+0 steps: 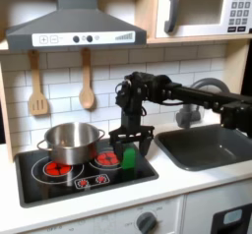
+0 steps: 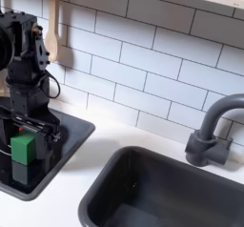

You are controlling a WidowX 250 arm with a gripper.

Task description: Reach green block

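The small bright green cube-like block (image 1: 129, 157) (image 2: 24, 148) is set on the black toy stovetop (image 1: 59, 182) near its right edge. The black hand (image 1: 130, 149) (image 2: 26, 145) is lowered over it with fingers spread either side, apparently for reaching it; nothing is gripped yet.

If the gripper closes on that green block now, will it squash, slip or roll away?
The green block looks rigid with plain flat faces, so it probably won't squash or roll. It is small beside the steel pot, so likely light. Its smooth faces may slip if the gripper pinches off-centre.
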